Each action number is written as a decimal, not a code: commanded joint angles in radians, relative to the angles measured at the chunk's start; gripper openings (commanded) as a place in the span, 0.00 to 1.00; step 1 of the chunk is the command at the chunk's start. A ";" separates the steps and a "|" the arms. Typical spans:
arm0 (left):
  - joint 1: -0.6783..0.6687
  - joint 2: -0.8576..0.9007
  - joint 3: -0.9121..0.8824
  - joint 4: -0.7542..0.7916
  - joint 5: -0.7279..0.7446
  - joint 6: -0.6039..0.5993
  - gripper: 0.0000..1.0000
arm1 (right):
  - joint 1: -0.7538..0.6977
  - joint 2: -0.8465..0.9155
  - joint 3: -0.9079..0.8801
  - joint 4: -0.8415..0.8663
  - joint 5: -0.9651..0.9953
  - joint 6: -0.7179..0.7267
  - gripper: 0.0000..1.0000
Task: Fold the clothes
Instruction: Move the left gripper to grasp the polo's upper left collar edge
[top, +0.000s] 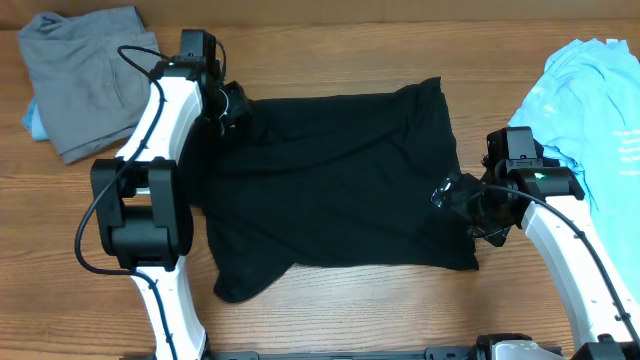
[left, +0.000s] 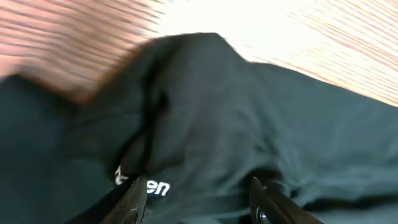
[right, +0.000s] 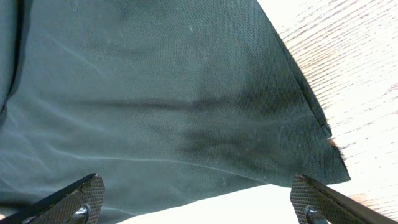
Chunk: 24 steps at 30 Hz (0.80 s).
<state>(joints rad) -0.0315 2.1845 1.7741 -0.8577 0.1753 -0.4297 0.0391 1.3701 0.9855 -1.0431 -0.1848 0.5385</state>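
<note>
A: Class of premises?
B: Robotics lab test station. Evidence: wood-grain bench (top: 330, 300); left arm (top: 150, 200) and right arm (top: 570, 240), white, mounted at six o'clock; grey garment (top: 85, 75) lying at ten o'clock, light blue T-shirt (top: 590, 100) at three.

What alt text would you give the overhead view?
A black shirt lies spread on a wooden table, the left gripper and right gripper at its side edges. Grey garment far left, light blue T-shirt far right.

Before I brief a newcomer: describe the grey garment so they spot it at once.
On the wooden table, look to the far left corner, beyond the black shirt spread mid-table. The grey garment lies folded flat there, the only grey cloth; the light blue T-shirt lies far right.
</note>
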 joint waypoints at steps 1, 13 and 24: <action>0.023 0.002 0.030 -0.016 -0.075 -0.021 0.56 | 0.000 0.001 0.013 0.011 0.004 -0.016 1.00; 0.021 0.002 0.091 -0.038 -0.009 -0.017 0.47 | 0.000 0.001 0.013 0.040 0.008 -0.016 1.00; -0.008 0.003 0.088 -0.062 -0.137 -0.018 0.46 | 0.000 0.001 0.013 0.042 0.008 -0.016 1.00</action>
<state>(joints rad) -0.0334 2.1845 1.8412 -0.9047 0.1112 -0.4431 0.0391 1.3701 0.9855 -1.0058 -0.1825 0.5266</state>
